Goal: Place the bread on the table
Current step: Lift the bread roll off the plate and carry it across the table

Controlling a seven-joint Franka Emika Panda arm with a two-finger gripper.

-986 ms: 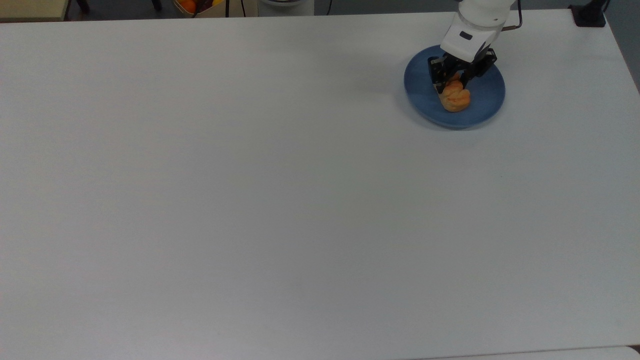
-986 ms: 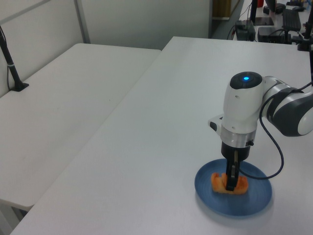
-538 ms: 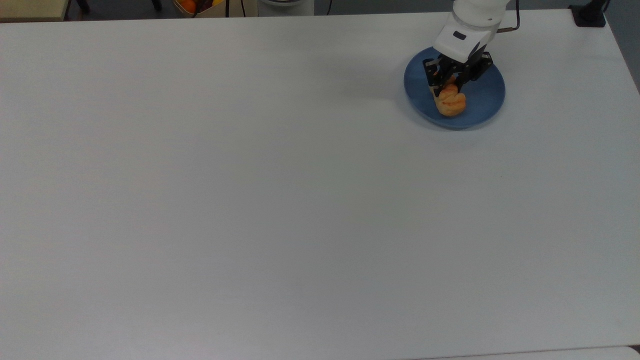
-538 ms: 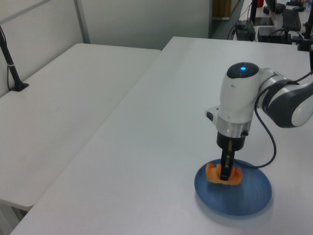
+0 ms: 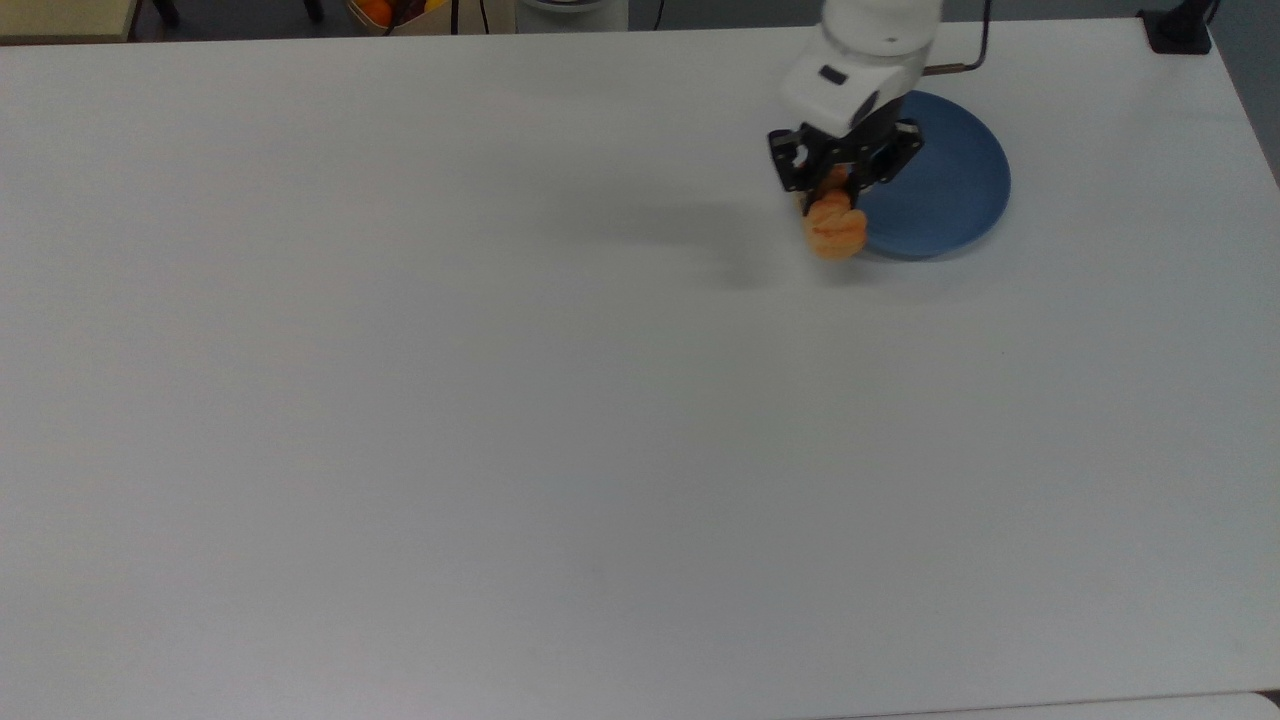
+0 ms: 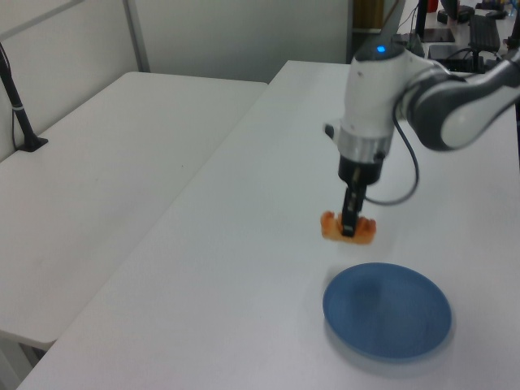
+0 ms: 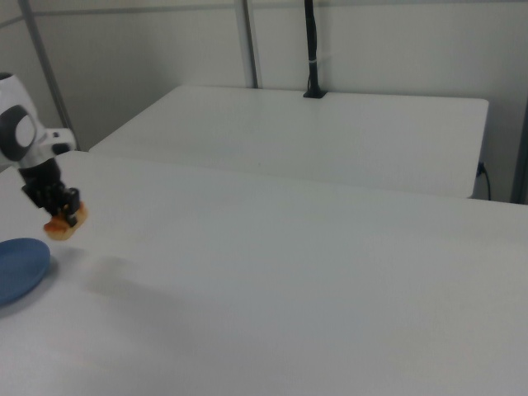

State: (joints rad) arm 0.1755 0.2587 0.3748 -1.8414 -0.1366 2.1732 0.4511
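The bread is a small golden-orange roll hanging in the air, with my gripper shut on it. In the top view it hangs over the left rim of the blue plate. The left view shows it lifted well above the white table, beyond the plate. In the right view it hangs just above and right of the plate.
A second white table adjoins this one. A black post stands on it. Beyond the table's far edge in the top view sits a box with orange fruit.
My gripper has lifted the bread off the blue plate and carried it toward the top view's left, to the plate's rim. The plate now lies bare.
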